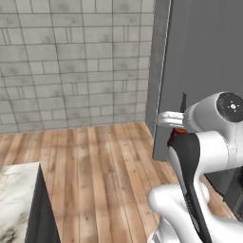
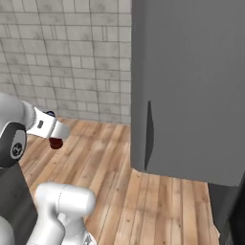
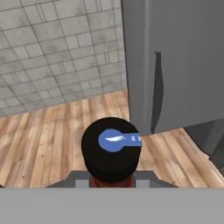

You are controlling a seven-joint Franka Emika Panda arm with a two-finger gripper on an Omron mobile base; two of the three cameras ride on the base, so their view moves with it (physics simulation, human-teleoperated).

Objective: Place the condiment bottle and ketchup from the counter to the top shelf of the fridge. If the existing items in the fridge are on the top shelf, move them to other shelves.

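Note:
My gripper (image 2: 53, 133) is shut on a red bottle with a black cap and a blue mark on top (image 3: 112, 148), which looks like the ketchup. The bottle hangs under the white hand (image 1: 179, 131) above the wooden floor, left of the fridge (image 2: 191, 86). The fridge is a tall grey cabinet with a narrow dark handle slot (image 3: 156, 92). From here I see its outer grey faces; its top shelf and inside are hidden. The bottle covers the fingertips in the hand view. The condiment bottle is in my gripper.
A corner of marbled slab (image 1: 14, 199) with a dark side panel lies at the lower left. A grey tiled wall (image 1: 71, 61) stands behind open wooden floor (image 2: 110, 167). A dark panel (image 2: 232, 210) sticks out low at the fridge's right.

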